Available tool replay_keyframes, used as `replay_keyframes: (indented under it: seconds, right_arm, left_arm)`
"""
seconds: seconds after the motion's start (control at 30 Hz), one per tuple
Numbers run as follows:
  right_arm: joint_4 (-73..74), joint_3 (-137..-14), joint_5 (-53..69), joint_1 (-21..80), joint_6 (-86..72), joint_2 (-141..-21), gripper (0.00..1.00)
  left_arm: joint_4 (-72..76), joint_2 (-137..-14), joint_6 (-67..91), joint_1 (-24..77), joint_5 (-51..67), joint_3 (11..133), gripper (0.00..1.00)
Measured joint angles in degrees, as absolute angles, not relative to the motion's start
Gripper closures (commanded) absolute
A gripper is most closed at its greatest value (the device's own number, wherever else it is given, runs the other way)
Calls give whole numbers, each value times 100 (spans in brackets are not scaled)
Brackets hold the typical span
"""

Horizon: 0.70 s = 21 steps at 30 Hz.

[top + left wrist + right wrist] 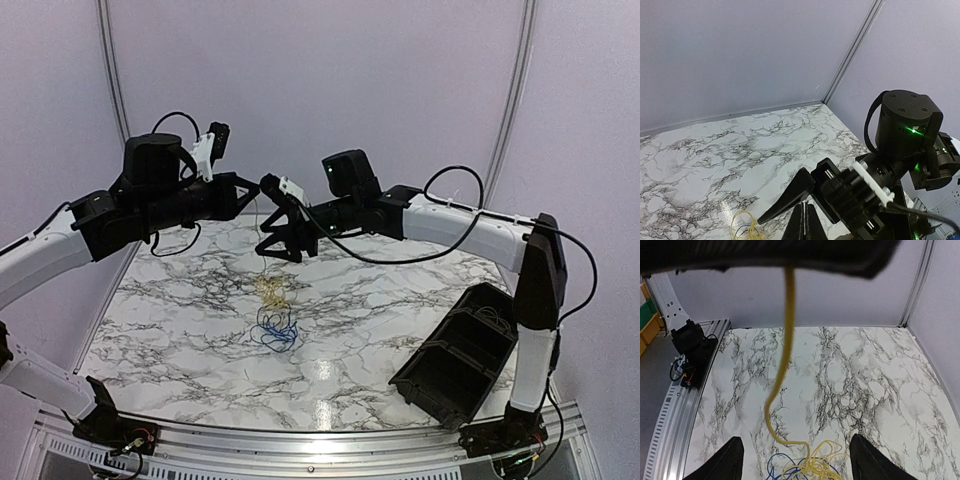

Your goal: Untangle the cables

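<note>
blue cable [275,332] is lying coiled on tabletop [180,310], below right claw | yellow cable [272,290] is heaping just beyond, one strand rising upright into left claw [250,192], pressed together, pinching it | right claw [800,462] is hanging spread wide beside strand | tabletop is lying open behind both claws to far wall

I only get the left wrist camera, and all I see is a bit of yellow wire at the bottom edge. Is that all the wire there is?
Observer: No. The overhead view shows a blue cable too, overlapping the yellow cable heap on the side nearer the arm bases.
Visitor: Is anything holding the yellow one?
Observer: Yes. The right wrist view shows one yellow strand running up from the heap into the left end effector, which is shut on it.
Visitor: And the other arm?
Observer: The right end effector is open above the heap, holding nothing.
</note>
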State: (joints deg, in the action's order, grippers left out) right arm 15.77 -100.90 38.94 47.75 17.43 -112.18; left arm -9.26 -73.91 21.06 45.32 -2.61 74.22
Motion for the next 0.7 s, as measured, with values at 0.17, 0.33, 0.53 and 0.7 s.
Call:
replay_keyframes:
  seconds: [0.17, 0.33, 0.53, 0.7]
  right_arm:
    - [1323, -10416, 4095, 4770, 1470, -11399, 100]
    - [1264, -10530, 4104, 4770, 1256, -11456, 100]
    - [1249, -10342, 4082, 4735, 1194, -11373, 100]
    - [1299, -10110, 4178, 4733, 1194, -11201, 100]
  left_arm:
    - [-919, -7391, 2167, 4532, -257, 7422, 98]
    - [-821, -7260, 2117, 4532, -384, 7266, 28]
    - [-582, -6578, 1940, 4532, -832, 5937, 26]
    - [-384, -6394, 1883, 4532, -954, 4469, 26]
